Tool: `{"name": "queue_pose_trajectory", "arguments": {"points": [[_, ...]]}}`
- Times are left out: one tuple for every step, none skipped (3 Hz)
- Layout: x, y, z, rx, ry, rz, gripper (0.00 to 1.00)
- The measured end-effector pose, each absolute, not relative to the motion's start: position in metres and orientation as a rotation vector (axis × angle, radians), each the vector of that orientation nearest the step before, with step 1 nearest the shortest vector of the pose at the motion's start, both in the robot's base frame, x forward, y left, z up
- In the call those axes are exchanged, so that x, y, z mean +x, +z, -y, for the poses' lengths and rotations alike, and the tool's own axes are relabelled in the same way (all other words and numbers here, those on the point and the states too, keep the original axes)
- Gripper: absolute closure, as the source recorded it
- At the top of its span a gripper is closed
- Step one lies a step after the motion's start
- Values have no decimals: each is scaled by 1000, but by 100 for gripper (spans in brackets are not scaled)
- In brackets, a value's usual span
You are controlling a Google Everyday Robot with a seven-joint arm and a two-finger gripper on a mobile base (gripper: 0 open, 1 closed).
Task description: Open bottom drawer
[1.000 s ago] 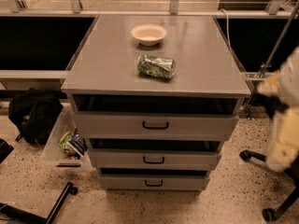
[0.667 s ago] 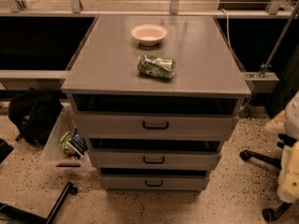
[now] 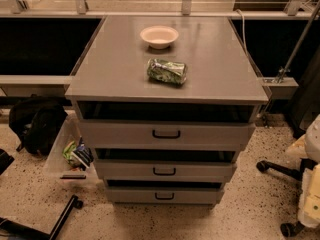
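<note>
My end effector [image 3: 312, 196] has dropped lower, well right of the bottom drawer [image 3: 131, 195]; I cannot tell its width. The handle [image 3: 164, 196] stays untouched, so the pull is still pending.

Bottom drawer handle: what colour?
Black: bottom drawer handle, grey front; camera view. The gripper is partly in frame; arm at right edge.
</note>
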State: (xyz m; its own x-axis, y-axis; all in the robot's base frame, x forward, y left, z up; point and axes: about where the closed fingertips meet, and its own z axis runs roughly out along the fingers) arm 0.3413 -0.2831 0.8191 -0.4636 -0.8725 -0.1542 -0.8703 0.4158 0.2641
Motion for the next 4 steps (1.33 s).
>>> {"name": "queue_pose_trajectory", "arguments": {"points": [[331,802,282,1612,-456,2644,0],[299,763,287,1640,-398,2661,0],[299,731,289,1687,-343,2755,0],[319,720,299,1760,-394,2908,0]]}}
